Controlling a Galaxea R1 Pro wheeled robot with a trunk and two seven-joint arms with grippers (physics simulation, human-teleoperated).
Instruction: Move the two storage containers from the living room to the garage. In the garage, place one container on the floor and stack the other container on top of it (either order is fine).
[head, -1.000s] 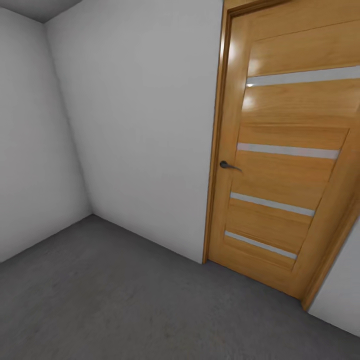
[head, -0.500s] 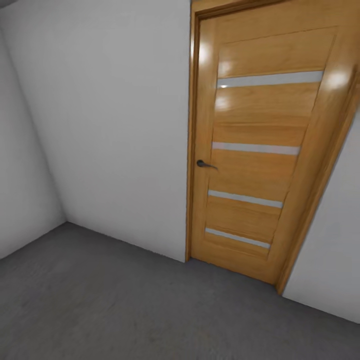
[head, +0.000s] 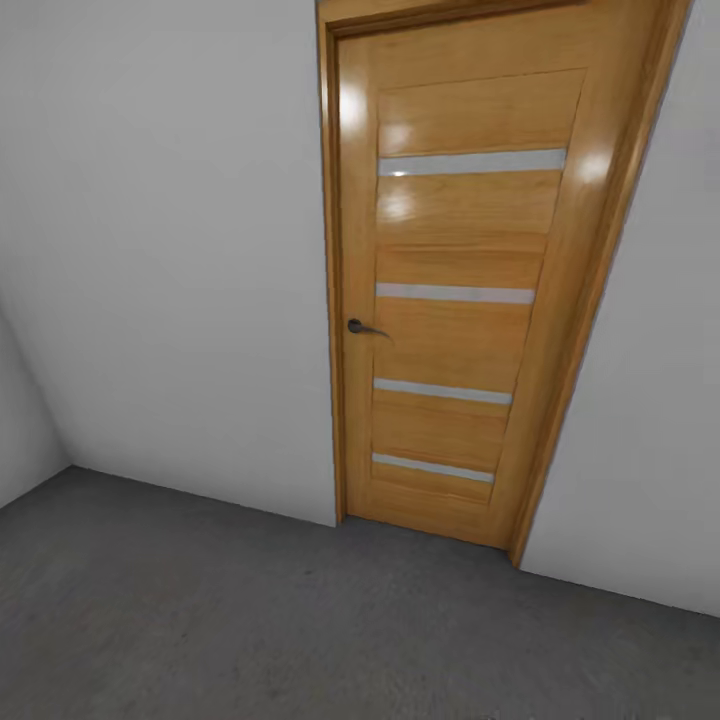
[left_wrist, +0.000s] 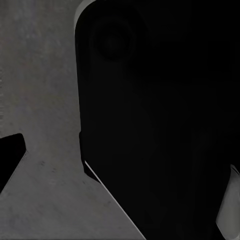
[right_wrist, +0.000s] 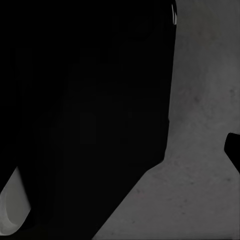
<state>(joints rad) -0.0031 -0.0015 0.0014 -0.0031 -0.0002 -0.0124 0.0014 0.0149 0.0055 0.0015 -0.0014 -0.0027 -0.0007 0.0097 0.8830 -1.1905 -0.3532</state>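
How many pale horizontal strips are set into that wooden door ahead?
4. Stacked down the door: top strip, second just above the handle, third, lowest near the floor.

From my head camera I count one wooden door (head: 460, 290), shut in its frame. It carries one dark lever handle (head: 362, 327) near its left edge and four pale horizontal strips (head: 455, 293) across its panels. I see two grey-white wall faces (head: 170, 280) meeting at a corner on the left, plus one more stretch of wall to the right of the door. One dark grey concrete floor (head: 250, 620) runs beneath. I count zero storage containers.
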